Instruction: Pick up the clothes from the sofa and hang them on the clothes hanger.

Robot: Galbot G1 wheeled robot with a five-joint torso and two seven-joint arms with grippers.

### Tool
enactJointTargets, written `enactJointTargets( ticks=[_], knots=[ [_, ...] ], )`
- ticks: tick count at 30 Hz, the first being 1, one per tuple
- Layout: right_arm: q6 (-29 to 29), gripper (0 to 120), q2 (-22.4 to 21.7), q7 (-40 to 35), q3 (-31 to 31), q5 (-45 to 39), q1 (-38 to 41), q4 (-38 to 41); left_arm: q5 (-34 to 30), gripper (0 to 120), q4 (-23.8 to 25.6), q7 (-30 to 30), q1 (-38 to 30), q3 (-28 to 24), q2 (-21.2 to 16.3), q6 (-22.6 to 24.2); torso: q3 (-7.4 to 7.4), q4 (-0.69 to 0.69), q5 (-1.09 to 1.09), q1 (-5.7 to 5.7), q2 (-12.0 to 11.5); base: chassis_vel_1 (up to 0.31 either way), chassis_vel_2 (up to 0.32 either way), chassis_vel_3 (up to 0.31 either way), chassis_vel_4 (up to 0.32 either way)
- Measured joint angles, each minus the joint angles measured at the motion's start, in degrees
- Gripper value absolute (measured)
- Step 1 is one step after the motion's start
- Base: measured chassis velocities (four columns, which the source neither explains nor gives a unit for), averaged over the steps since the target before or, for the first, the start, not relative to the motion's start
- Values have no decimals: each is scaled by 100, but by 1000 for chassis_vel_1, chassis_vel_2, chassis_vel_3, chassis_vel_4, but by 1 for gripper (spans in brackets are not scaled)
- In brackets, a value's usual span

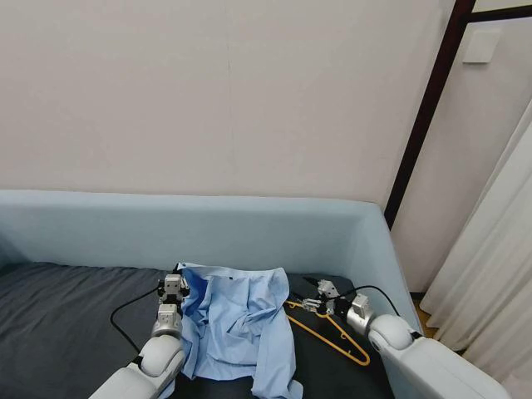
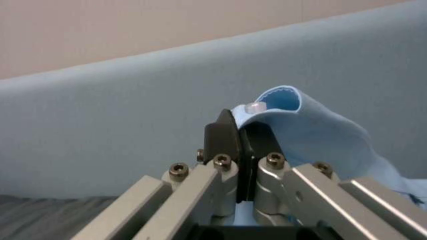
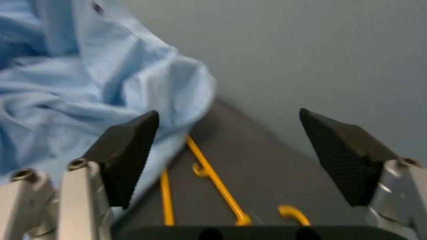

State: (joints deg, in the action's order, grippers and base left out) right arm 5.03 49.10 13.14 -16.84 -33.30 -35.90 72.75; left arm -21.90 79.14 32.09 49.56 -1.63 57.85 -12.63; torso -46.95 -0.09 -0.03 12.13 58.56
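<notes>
A light blue shirt (image 1: 237, 324) lies crumpled on the dark sofa seat. My left gripper (image 1: 174, 287) is at the shirt's left upper corner, shut on the collar edge; in the left wrist view the black pads (image 2: 223, 142) pinch the blue shirt (image 2: 320, 135), whose small white button shows above them. A yellow clothes hanger (image 1: 332, 331) lies flat on the seat just right of the shirt. My right gripper (image 1: 312, 303) hovers open over the hanger's hook end. In the right wrist view the hanger (image 3: 213, 182) runs between the spread black fingertips (image 3: 127, 150), with the shirt (image 3: 80, 85) to one side.
The sofa's pale blue backrest (image 1: 208, 229) runs behind the seat, and its right arm (image 1: 384, 258) rises close to my right gripper. The dark seat (image 1: 58, 312) stretches out to the left. A dark door frame (image 1: 424, 116) and white curtains (image 1: 490, 274) stand right.
</notes>
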Motion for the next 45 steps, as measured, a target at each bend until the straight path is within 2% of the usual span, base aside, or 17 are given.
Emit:
enactJointTargets(
  ticks=[2,3,6,11,13,17,18,20,22,25,26,30,32,37,38,40,45],
  knots=[
    [-542,95,-30,-236,143,-39,-128,45,25,0,84,-14,75,1,-28,-13,0,1,1,0,0,0,0,0,0],
    [-542,95,-30,-236,143,-39,-128,45,25,0,84,-14,75,1,-28,-13,0,1,1,0,0,0,0,0,0],
    [-1192,100,75,-248,237,-268,-189,-66,137,0,119,-97,160,-34,-57,-104,0,3,1,0,0,0,0,0,0],
    [-1489,100,331,3,284,-316,-143,-554,198,0,146,-125,205,-89,-52,-157,0,3,1,0,0,0,0,0,0],
    [-1493,100,346,21,288,-315,-139,-587,201,0,149,-126,205,-90,-51,-160,0,4,0,0,0,0,0,0,0],
    [-1370,99,685,298,337,-211,-21,-1469,140,0,288,-122,243,-100,-76,-156,-1,1,1,0,0,0,0,0,0],
    [-1370,99,685,298,337,-211,-21,-1469,140,0,288,-122,243,-100,-76,-156,-1,1,1,0,0,0,0,0,0],
    [-1279,91,849,390,349,-201,112,-1983,105,0,345,-123,261,-105,-141,-152,-1,3,0,0,0,0,0,0,0],
    [-1251,88,889,413,331,-183,164,-2128,99,0,352,-126,261,-109,-152,-152,-1,3,0,0,0,0,0,0,0],
    [-1183,73,1043,501,264,-83,330,-2547,89,0,354,-133,249,-122,-121,-151,-1,3,0,0,0,0,0,0,0],
    [-1183,73,1043,501,264,-83,330,-2547,89,0,354,-133,249,-122,-121,-151,-1,3,0,0,0,0,0,0,0],
    [-1124,54,1167,576,210,31,416,-2829,87,0,376,-133,235,-154,-78,-147,-1,2,0,0,-1,0,0,0,0],
    [-1122,52,1182,589,203,58,428,-2867,86,0,376,-133,233,-154,-74,-148,-1,2,0,0,0,0,0,0,0],
    [-1061,30,1296,682,256,200,484,-3166,76,0,357,-142,233,-128,-69,-150,-1,2,0,0,0,0,0,0,0],
    [-1061,30,1296,682,256,200,484,-3166,76,0,357,-142,233,-128,-69,-150,-1,2,0,0,0,0,0,0,0],
    [-1040,18,1326,690,288,210,495,-3232,75,0,358,-145,240,-119,-69,-155,-1,3,0,0,-1,0,0,0,0],
    [-1026,4,1308,718,289,214,488,-3196,66,0,366,-147,223,-133,-79,-155,-1,3,-1,0,-1,0,0,0,0]
  ],
)
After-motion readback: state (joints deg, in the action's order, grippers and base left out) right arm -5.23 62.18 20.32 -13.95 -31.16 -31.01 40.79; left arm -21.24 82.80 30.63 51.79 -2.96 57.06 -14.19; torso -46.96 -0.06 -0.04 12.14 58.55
